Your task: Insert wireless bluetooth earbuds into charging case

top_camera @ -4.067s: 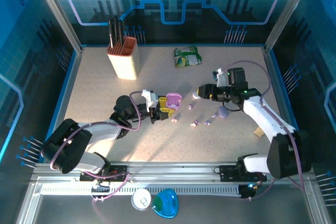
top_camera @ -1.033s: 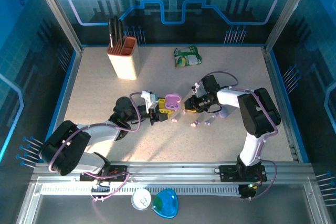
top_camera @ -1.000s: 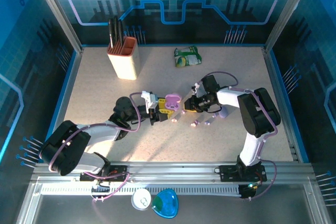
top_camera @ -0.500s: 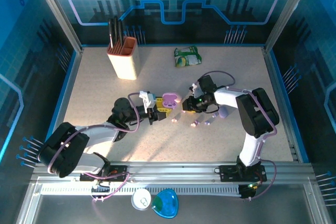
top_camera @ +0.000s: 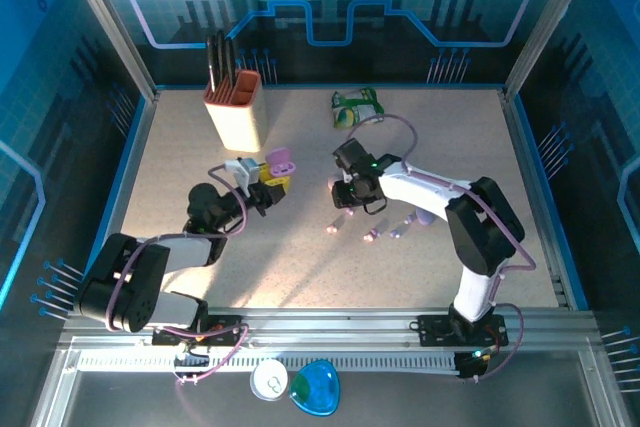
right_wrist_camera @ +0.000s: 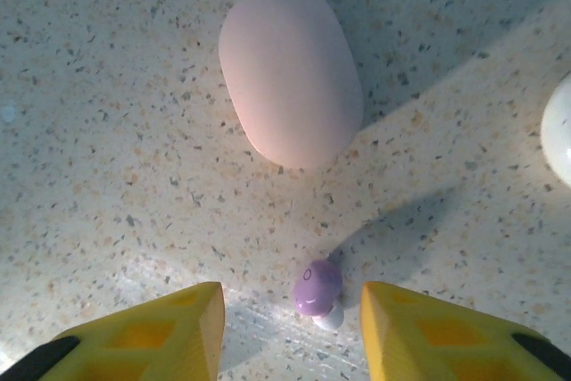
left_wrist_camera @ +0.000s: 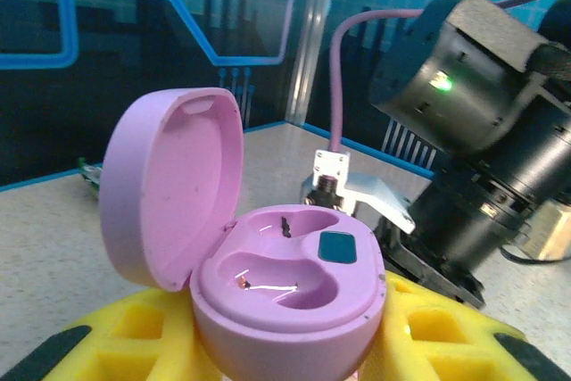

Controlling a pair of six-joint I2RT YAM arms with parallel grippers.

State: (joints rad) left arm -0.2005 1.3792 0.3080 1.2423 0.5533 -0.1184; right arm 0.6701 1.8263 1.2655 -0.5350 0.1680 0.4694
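My left gripper [top_camera: 268, 184] is shut on the base of the lilac charging case [top_camera: 280, 161], holding it above the left middle of the table. In the left wrist view the charging case [left_wrist_camera: 285, 283] sits between yellow fingers [left_wrist_camera: 134, 336] with its lid [left_wrist_camera: 169, 194] up and both sockets empty. My right gripper [top_camera: 345, 199] points down at the table centre. Its jaws [right_wrist_camera: 290, 310] stand open, and a lilac earbud [right_wrist_camera: 318, 289] lies on the table between the tips, touching neither. More earbuds [top_camera: 370, 237] lie to the right.
A closed pale pink case [right_wrist_camera: 290, 69] lies just beyond the right fingertips. A closed lilac case [top_camera: 425, 215] sits further right. A beige holder with black utensils [top_camera: 235, 112] and a green packet [top_camera: 357, 107] stand at the back. The right arm's wrist [left_wrist_camera: 482, 131] looms close behind the held case.
The left arm has carried the open case leftward, away from the right gripper. The right gripper has shifted left, and its jaws have narrowed.
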